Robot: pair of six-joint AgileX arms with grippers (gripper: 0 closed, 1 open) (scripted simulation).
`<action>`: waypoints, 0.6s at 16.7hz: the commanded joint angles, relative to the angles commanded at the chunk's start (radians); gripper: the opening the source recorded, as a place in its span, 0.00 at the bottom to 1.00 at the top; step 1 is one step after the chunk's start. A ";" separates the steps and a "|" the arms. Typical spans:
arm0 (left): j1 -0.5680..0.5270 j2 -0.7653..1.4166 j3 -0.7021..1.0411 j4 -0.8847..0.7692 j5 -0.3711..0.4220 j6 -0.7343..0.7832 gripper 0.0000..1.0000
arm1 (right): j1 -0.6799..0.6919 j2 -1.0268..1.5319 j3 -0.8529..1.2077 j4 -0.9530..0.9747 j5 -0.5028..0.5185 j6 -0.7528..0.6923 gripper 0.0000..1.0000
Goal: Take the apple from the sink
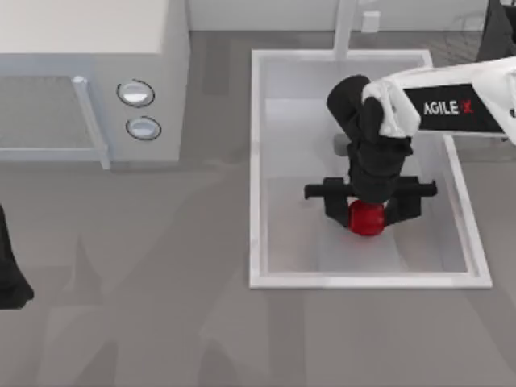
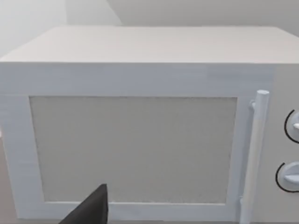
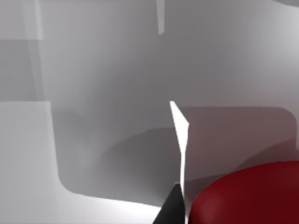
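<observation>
- The apple (image 1: 367,219) lies low in the sink (image 1: 258,169), in the lower middle of the basin in the top view, well inside the raised rim, so it has to be reached from above.
- The right end effector (image 1: 370,205) hangs straight down over it, fingers closed on either side of the fruit (gripping it, as far as I can judge); that stance is a squeeze across its rounded sides.
- In the right wrist view the apple (image 3: 247,196) sits at the lower right of the frame, close by a dark fingertip.
- The left arm (image 1: 12,274) is parked at the left edge of the tabletop, facing the microwave (image 2: 140,140); I cannot tell its finger state.
</observation>
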 joint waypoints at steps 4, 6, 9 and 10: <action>0.000 0.000 0.000 0.000 0.000 0.000 1.00 | -0.003 -0.057 0.025 -0.040 0.020 -0.009 0.00; 0.000 0.000 0.000 0.000 0.000 0.000 1.00 | -0.002 -0.045 0.081 -0.093 0.020 -0.008 0.00; 0.000 0.000 0.000 0.000 0.000 0.000 1.00 | 0.000 -0.022 0.244 -0.250 0.020 -0.006 0.00; 0.000 0.000 0.000 0.000 0.000 0.000 1.00 | 0.000 -0.015 0.318 -0.322 0.020 -0.006 0.00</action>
